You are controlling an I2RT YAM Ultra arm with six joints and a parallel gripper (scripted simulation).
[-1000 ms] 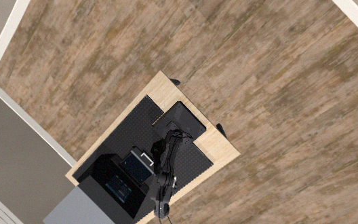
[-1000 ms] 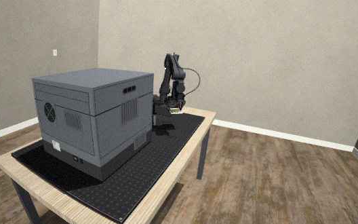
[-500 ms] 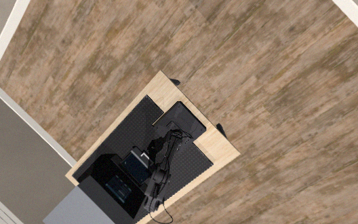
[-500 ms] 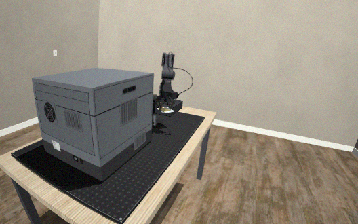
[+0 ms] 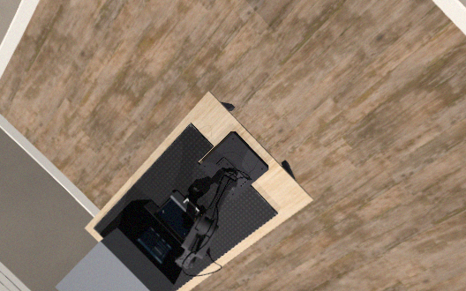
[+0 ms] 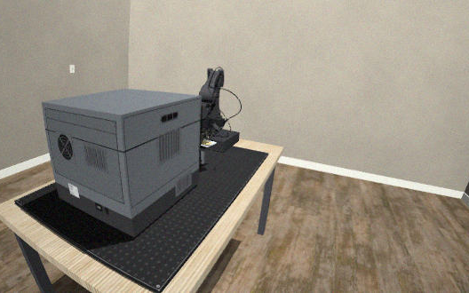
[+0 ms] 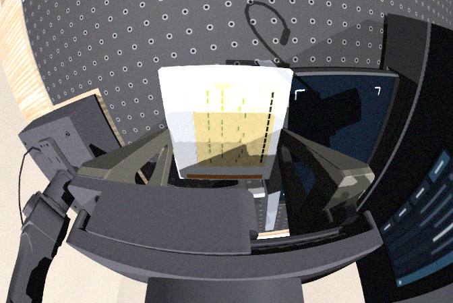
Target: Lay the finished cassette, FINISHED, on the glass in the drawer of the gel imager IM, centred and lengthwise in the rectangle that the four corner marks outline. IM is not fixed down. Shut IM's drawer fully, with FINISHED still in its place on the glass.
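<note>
FINISHED [image 7: 224, 116] [image 6: 208, 143] is a white cassette with a yellow gel window and dashed lanes. My gripper [image 7: 224, 133] [image 5: 189, 202] is shut on its near end and holds it level in the air. The cassette hangs over the perforated board, with its right edge at the left rim of IM's open drawer. The drawer's dark blue glass [image 7: 377, 120] [image 5: 171, 217] carries white corner marks, two of which show in the wrist view. It lies to the right of the cassette and has nothing on it. IM [image 6: 121, 146] [image 5: 107, 269] [image 7: 406, 54] is a grey box.
The black perforated board [image 6: 174, 240] [image 7: 109, 17] covers the wooden table [image 6: 258, 149] [image 5: 283, 185]. A black raised block [image 5: 239, 154] [image 6: 228, 138] stands at the far end of the table. My arm [image 6: 211, 98] rises beside IM's front.
</note>
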